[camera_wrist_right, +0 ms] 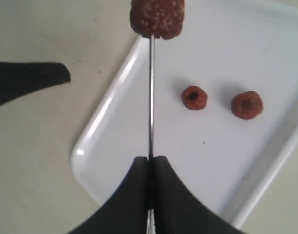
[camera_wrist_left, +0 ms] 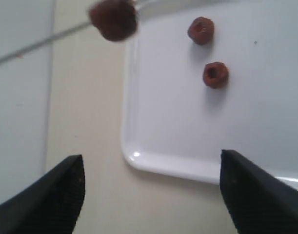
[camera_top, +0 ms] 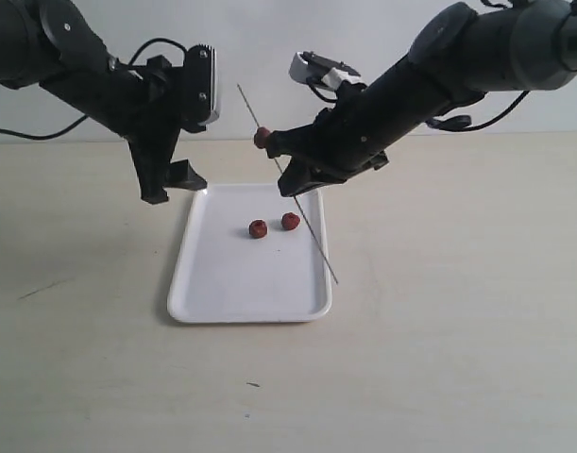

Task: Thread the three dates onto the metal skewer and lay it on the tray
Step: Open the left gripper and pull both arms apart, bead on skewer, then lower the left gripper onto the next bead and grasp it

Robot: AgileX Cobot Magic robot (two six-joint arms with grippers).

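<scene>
Right gripper [camera_wrist_right: 149, 163] pinched shut on the metal skewer [camera_wrist_right: 150, 97], holding it partway along its length, slanted over the tray [camera_top: 241, 283]; lower end of the rod hangs past the tray's right rim, upper end points up and away above its far edge; threaded date [camera_wrist_right: 157, 17] sits on the rod beyond the fingers, above the tray's far edge; left gripper [camera_top: 170, 184] spread wide and empty, hovering over the tray's far left corner. Handling, by judgement: rod thin, stiff, light and smooth, likely to twist or slide in a pinch, so a firm hold near the middle, clear of the free end, looks right; dates small and light, wrinkled skin probably gives some purchase, flesh probably yielding; each shows a dark hollow at its centre, so best taken across the sides, hollow left open to meet the rod. Count: dates three, one on the rod, first loose date [camera_top: 258, 228] and second loose date [camera_top: 290, 221] close together, apart, on the tray's far half; skewer one; tray one; grippers two.
</scene>
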